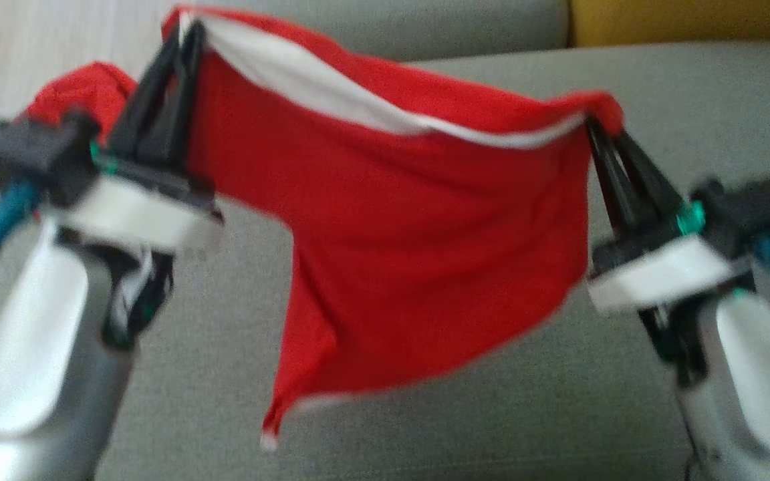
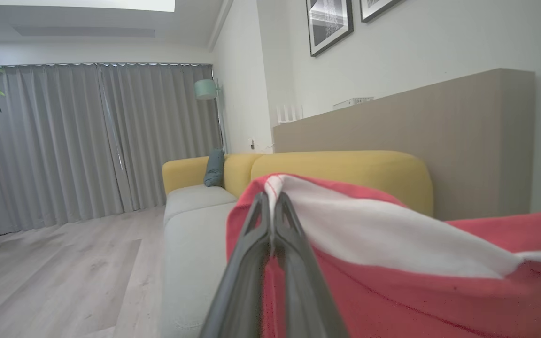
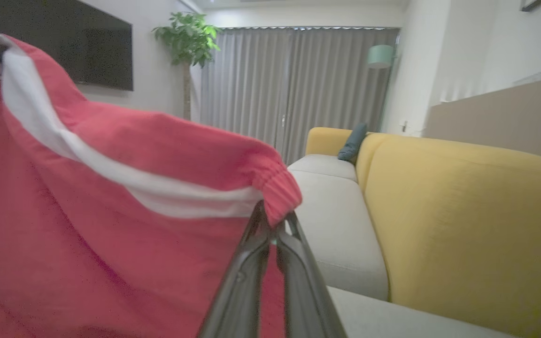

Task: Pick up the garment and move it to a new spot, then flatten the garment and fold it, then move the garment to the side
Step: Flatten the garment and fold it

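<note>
A red garment (image 1: pixel 392 247) with a white stripe hangs in the air above the grey sofa seat (image 1: pixel 559 414), stretched between both grippers. My left gripper (image 1: pixel 184 33) is shut on its upper left edge, and a separate bunch of red cloth lies behind it. My right gripper (image 1: pixel 592 123) is shut on the upper right corner by the elastic hem. The lower corner of the cloth dangles just over the seat. In the left wrist view the shut fingers (image 2: pixel 251 263) pinch the red garment (image 2: pixel 392 291). The right wrist view shows its fingers (image 3: pixel 298 267) clamped on the gathered hem of the garment (image 3: pixel 111 234).
The grey seat cushion (image 1: pixel 692 100) spreads under and around the cloth. A yellow backrest (image 1: pixel 679 20) runs along the far right. Pale wooden floor (image 1: pixel 37 40) lies beyond the sofa's left edge. A dark blue cushion (image 3: pixel 352 141) leans at the sofa's far end.
</note>
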Robot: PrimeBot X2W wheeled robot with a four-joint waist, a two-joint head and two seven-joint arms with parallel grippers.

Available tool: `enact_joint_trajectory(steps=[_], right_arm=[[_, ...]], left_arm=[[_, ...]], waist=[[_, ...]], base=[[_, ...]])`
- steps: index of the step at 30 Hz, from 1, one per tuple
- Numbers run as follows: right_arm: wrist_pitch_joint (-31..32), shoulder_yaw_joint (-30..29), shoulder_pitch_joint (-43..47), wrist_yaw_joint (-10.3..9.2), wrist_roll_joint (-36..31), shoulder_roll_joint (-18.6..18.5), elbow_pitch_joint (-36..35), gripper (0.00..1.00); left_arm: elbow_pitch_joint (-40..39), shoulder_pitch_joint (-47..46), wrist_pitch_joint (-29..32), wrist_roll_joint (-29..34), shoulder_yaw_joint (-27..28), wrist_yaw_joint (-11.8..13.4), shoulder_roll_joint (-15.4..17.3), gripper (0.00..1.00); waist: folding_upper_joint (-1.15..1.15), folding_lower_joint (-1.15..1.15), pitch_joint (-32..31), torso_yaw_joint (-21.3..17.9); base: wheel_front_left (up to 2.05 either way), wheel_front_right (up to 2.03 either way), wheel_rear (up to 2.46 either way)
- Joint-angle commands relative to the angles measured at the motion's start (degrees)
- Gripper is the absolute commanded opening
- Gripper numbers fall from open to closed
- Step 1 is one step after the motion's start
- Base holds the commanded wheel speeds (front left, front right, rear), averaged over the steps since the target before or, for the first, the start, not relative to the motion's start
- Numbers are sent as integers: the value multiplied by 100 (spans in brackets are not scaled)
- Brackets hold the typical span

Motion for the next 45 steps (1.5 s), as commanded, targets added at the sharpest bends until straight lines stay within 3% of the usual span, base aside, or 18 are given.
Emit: enact_joint_trajectory(steps=[1,7,14,20,24,27,32,45], right_arm=[[49,271,-926,42,106,-73,225,0],[-142,411,-2677,42,187,133,1482,0],[-866,-20,-4595,42,-458,520,3576,0],[-1433,-96,-4877,42,-937,651,5233,0],[-1629,59,-4678,42,-924,705,5851,0],[-1675,192,-4514,42,-823,722,5979,0],[-1684,312,-4179,42,-611,729,5570,0],[-1685,815,-2467,42,20,669,4214,0]], left_arm=[[280,-898,83,1,278,-126,209,0],[1410,-2462,75,233,193,-383,200,0],[2842,-4346,-440,651,-4,-474,-78,0],[3887,-4194,-893,528,-229,-562,-518,0],[4329,-3714,-1060,410,-385,-689,-646,0],[4405,-3406,-1147,277,-339,-736,-645,0],[4148,-2894,-1200,138,-149,-734,-552,0],[1708,-293,-1207,207,440,-457,-424,0]], waist=[[0,0,455,25],[0,0,1077,-7],[0,0,1823,110],[0,0,2262,308],[0,0,2414,324],[0,0,2450,302],[0,0,2373,237],[0,0,1483,232]], base=[[0,0,0],[0,0,0],[0,0,0],[0,0,0],[0,0,0],[0,0,0],[0,0,0],[0,0,0]])
